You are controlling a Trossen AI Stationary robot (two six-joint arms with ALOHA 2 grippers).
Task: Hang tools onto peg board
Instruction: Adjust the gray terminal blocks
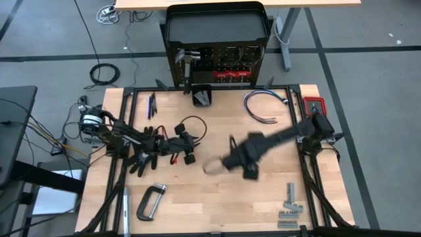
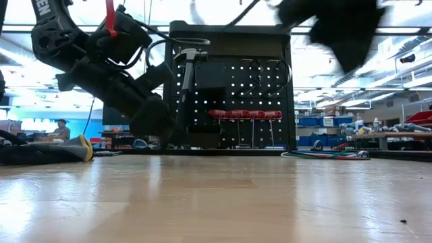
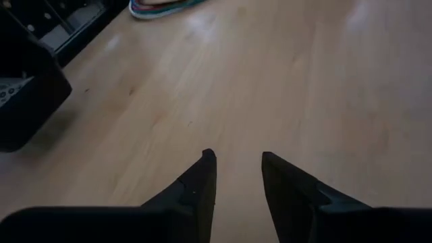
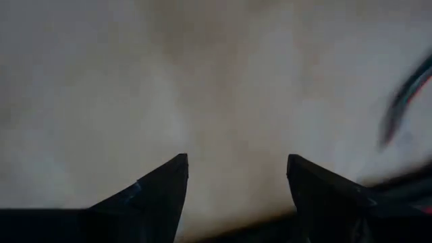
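Blk peg board (image 1: 217, 66) w/ hole grid; red driver handles (image 1: 231, 74); grey C-clamp (image 1: 150, 201).

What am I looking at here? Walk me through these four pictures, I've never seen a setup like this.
This is a robot with two dark arms working at a wooden table. One picture looks straight down from above, one looks level across the tabletop, and two come from cameras on the arms' wrists.

The left gripper is open and empty, above bare wood. The right gripper, near the table's middle, is also open and empty.

At the table's far edge stands the peg board, with a hammer and red-handled drivers already hanging. Still on the table are a C-clamp, grey metal pieces and a bundle of cables.
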